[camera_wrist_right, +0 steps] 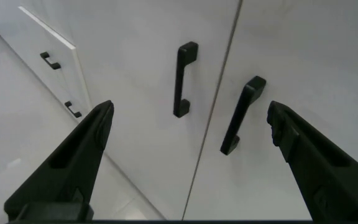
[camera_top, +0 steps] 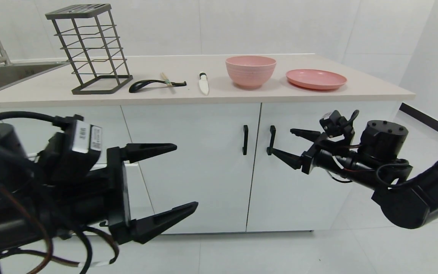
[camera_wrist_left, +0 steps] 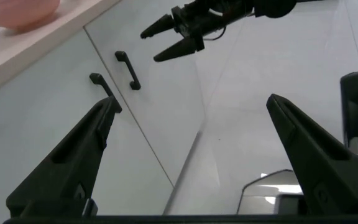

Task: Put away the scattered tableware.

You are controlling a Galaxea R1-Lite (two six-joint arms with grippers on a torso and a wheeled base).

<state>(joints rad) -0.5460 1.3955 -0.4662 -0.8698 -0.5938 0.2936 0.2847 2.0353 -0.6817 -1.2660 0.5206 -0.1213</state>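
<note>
On the bench the black spoon lies crosswise with its scoop toward the wire rack and chopsticks across its handle. Just beside it, the white-bladed knife points at the front edge. A pink bowl stands upright, with a pink plate to its right. The left gripper and right gripper hang spread wide before the cabinet doors.

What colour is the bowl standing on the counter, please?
The bowl is pink, matching the plate beside it; the head view shows it best.
</note>
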